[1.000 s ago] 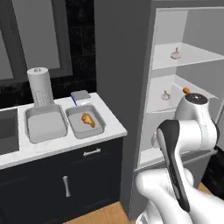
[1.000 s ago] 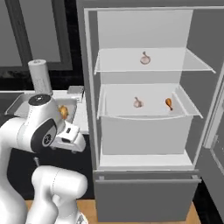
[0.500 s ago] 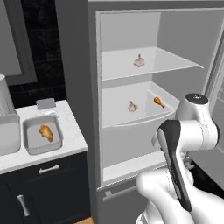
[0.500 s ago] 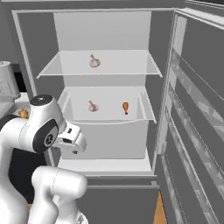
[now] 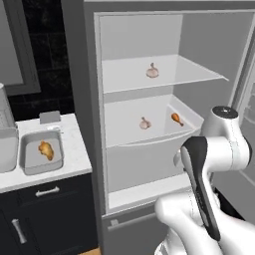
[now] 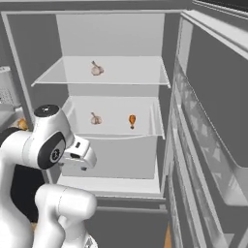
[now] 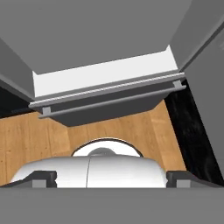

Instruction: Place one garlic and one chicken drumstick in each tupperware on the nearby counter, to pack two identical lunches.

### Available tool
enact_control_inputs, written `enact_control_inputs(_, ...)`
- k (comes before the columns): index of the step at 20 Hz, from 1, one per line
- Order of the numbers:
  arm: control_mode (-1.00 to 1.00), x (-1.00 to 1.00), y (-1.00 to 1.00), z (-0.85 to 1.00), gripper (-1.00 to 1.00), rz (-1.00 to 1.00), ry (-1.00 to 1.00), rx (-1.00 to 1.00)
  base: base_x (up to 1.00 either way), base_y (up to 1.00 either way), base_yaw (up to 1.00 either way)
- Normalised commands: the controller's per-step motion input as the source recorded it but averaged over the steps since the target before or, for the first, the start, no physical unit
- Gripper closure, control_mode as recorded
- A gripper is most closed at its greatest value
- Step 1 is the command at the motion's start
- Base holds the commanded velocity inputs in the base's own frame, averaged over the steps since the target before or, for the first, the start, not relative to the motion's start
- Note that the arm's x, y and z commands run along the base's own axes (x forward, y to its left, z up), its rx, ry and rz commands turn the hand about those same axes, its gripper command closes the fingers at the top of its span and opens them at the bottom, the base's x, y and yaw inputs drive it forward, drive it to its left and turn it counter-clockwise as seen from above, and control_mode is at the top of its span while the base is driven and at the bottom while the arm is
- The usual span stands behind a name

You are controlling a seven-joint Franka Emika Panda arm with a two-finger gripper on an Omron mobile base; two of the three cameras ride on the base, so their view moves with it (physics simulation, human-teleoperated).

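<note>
In the open fridge, one garlic point(image 5: 152, 70) point(image 6: 97, 69) lies on the upper shelf. A second garlic point(image 5: 145, 123) point(image 6: 96, 118) and a chicken drumstick point(image 5: 176, 118) point(image 6: 131, 120) lie on the shelf below. On the white counter point(image 5: 74, 145) at the left, a grey tupperware point(image 5: 26, 164) holds another drumstick point(image 5: 45, 149). A second tupperware point(image 5: 7, 155) shows at the frame's edge. My gripper point(image 7: 111, 178) is open and holds nothing. It is tucked low in front of the fridge and points down at the floor.
The fridge door point(image 6: 213, 121) stands open at the right. The hand view looks down on the fridge's bottom drawer front point(image 7: 105, 103) and the wooden floor point(image 7: 39, 140). Dark navy cabinets point(image 5: 45, 214) sit under the counter.
The whole picture has shifted: the base has moved right, from facing the counter to facing the open fridge. The arm keeps its folded pose and the gripper stays open.
</note>
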Motion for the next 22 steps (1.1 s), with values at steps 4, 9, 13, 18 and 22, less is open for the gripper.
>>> enact_control_inputs(4,1.00,0.00,0.00,0.00,-1.00,0.00,0.00,0.00,0.14,-0.28,0.24)
enact_control_inputs(9,1.00,0.00,0.00,0.00,-1.00,0.00,0.00,0.00,0.12,-0.17,0.23)
enact_control_inputs(13,-1.00,0.06,-0.01,0.08,-1.00,0.11,-0.03,0.00,0.06,-0.02,0.10)
enact_control_inputs(18,-1.00,0.06,0.00,0.45,-1.00,0.30,-0.37,-0.05,0.00,0.00,0.00)
enact_control_inputs(22,-1.00,0.72,-0.01,0.55,-1.00,0.32,-0.33,-0.05,0.00,0.00,0.00)
